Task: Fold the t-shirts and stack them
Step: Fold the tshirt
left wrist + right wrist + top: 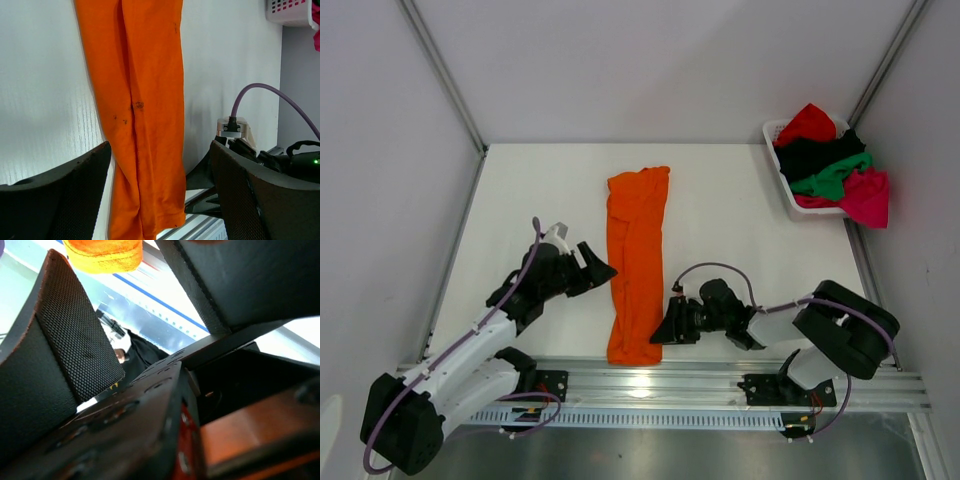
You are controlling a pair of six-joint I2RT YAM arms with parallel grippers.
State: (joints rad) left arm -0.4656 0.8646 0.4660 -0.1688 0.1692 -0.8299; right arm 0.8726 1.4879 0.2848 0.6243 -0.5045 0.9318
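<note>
The left gripper (pixel 598 265) is raised above the white table (pixel 535 190). Its two fingers are wide apart and hold nothing. It points at the left edge of the orange t-shirt (pixel 638 265) and is just beside it. There is bare table all down its left side, out to the wall.

The orange t-shirt lies flat in the middle, folded into a long thin strip. Its near end comes up to the table's front edge by the metal rail (pixel 720 385). Its far end stops a little short of the back wall.

The right gripper (pixel 662 325) is just beside the shirt's right edge, near the front end. Its fingers are apart too, with nothing between them.

Further right there is open table. In the far right corner a white basket (pixel 786 195) holds the red t-shirt (pixel 808 122), black t-shirt (pixel 815 155), green t-shirt (pixel 835 178) and pink t-shirt (pixel 867 197). The pink one hangs over its right rim.
</note>
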